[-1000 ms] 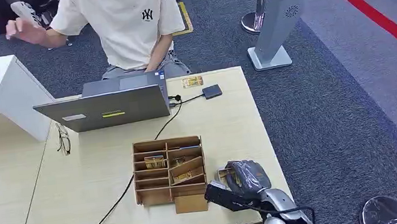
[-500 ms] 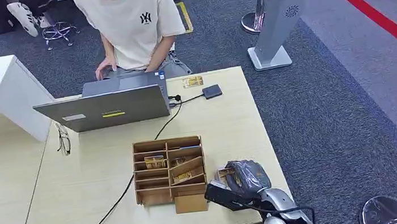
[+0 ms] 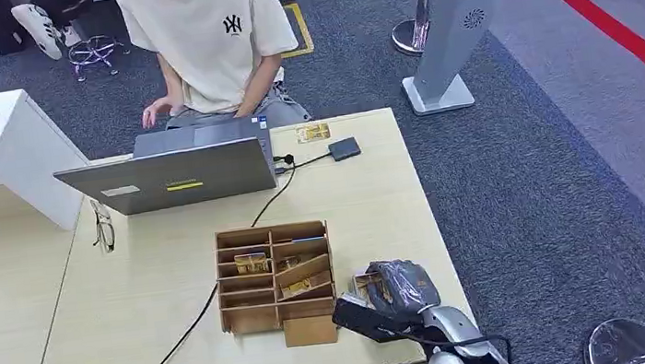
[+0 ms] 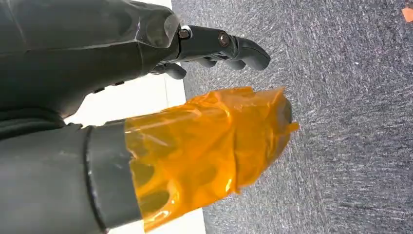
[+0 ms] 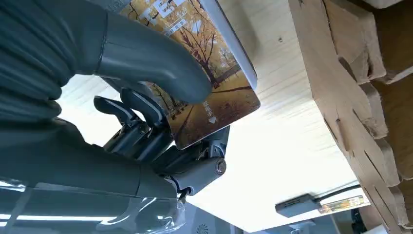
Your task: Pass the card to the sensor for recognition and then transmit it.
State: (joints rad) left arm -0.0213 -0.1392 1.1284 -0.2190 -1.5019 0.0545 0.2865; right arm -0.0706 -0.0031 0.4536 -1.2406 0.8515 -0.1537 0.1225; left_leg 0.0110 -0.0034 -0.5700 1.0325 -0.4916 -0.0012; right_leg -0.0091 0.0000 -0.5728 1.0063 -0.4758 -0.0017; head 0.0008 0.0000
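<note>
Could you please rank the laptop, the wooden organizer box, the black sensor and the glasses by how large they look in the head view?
1. laptop
2. wooden organizer box
3. glasses
4. black sensor, close to the glasses, so that order is unsure.

You can read very little here. The clearest mark is the interlocked "NY" logo in dark print on the chest of the person's cream T-shirt (image 3: 232, 24), across the bench (image 3: 376, 194) from the right hand (image 3: 397, 286). In the right wrist view, the card (image 5: 214, 83) pinched under the thumb, with the fingers (image 5: 141, 109) behind it, carries white lettering over its autumn-tree picture; you can make out what looks like "TE" at the cut-off edge, with smaller lines beside it too blurred to read. The laptop (image 3: 171, 175) lid shows a yellow strip and a pale sticker, both illegible.
</note>
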